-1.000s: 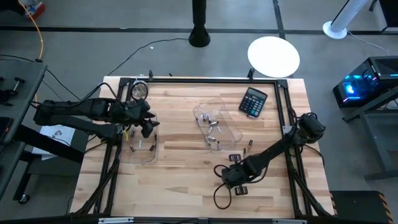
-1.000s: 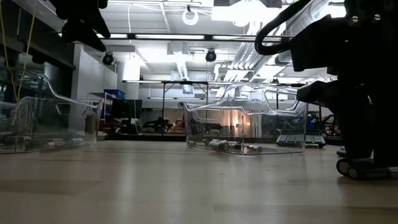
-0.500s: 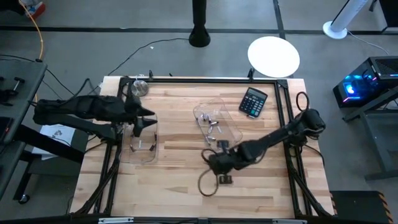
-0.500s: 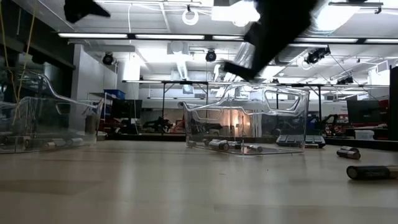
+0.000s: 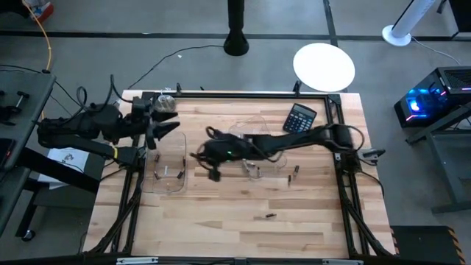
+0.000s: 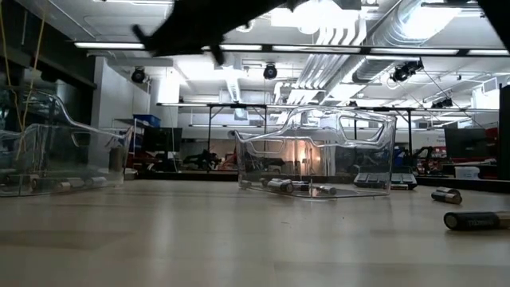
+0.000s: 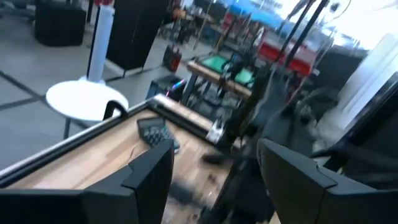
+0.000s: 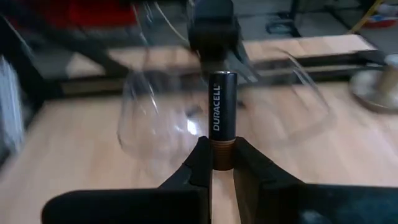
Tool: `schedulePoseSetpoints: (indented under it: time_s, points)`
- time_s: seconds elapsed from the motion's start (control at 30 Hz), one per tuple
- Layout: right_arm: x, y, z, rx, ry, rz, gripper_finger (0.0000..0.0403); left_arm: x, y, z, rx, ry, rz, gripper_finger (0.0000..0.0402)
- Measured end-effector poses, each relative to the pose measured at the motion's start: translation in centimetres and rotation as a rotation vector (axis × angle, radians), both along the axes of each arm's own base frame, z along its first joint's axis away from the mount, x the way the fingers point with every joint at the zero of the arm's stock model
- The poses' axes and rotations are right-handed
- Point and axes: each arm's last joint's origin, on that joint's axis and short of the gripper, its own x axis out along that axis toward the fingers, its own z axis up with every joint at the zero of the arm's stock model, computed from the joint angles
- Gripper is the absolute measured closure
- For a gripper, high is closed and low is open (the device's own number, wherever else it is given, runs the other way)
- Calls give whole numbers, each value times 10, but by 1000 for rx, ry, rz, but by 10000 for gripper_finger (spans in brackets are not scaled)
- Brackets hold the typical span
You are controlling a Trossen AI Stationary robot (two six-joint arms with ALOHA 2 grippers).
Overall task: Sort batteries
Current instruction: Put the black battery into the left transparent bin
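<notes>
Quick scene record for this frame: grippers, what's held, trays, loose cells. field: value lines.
right gripper: shut on a black Duracell battery, held upright by its copper end, over the table between the two trays
left gripper: open, raised by the left tray's far end
left tray: clear, a few cells inside
centre tray: clear, several cells inside
loose batteries: on the wood right of the centre tray; one more nearer the front edge
calculator: far right corner, untouched

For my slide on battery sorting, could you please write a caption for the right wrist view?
Right gripper holds a black-and-copper Duracell battery upright, heading toward a clear tray on the wooden table.
</notes>
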Motion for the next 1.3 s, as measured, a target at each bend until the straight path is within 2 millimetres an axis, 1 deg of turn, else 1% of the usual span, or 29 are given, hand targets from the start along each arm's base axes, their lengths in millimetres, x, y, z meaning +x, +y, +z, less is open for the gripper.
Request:
schedulePoseSetpoints:
  time_s: [0.07,0.17,0.3,0.4,0.5,0.53,0.57,0.63,0.7,0.77,0.8,0.87,0.93,1.0,1.07,1.17,1.27,1.3]
  points:
    - [22,-2,-8,68,-49,2,385,0,0,4,1,-36,1,177]
    - [52,-4,-22,146,-79,-4,385,2,0,9,13,-86,2,177]
    - [85,-4,-38,235,-119,-3,382,1,0,14,34,-133,18,177]
    - [98,-6,-47,311,-83,-47,348,1,0,15,33,-147,21,177]
    - [96,-12,-51,347,-45,-76,295,1,1,15,32,-148,21,177]
    - [94,-15,-51,351,-20,-87,277,1,1,15,33,-148,21,177]
    - [91,-19,-46,356,-5,-93,260,1,1,15,35,-147,20,177]
    - [84,-28,-35,339,45,-108,230,0,1,15,51,-142,20,177]
    - [74,-36,-18,302,84,-69,208,0,1,15,65,-137,19,177]
    - [62,-41,-1,264,139,-6,195,0,1,15,73,-134,18,177]
    - [55,-40,7,240,168,17,193,0,1,15,74,-133,17,177]
    - [37,-32,24,178,256,67,191,1,0,15,75,-128,9,177]
    - [16,-19,43,121,345,126,193,1,0,14,76,-115,2,177]
    - [-8,-1,54,76,476,183,194,1,0,12,78,-99,-10,177]
    - [-30,20,57,38,624,227,195,1,0,10,80,-77,-19,177]
    - [-60,61,48,-30,823,296,195,3,-1,7,81,-49,-21,177]
    - [-85,104,30,-63,935,348,195,6,-1,5,83,-28,-21,177]
    - [-93,119,21,-71,960,366,195,7,-1,5,83,-25,-21,177]
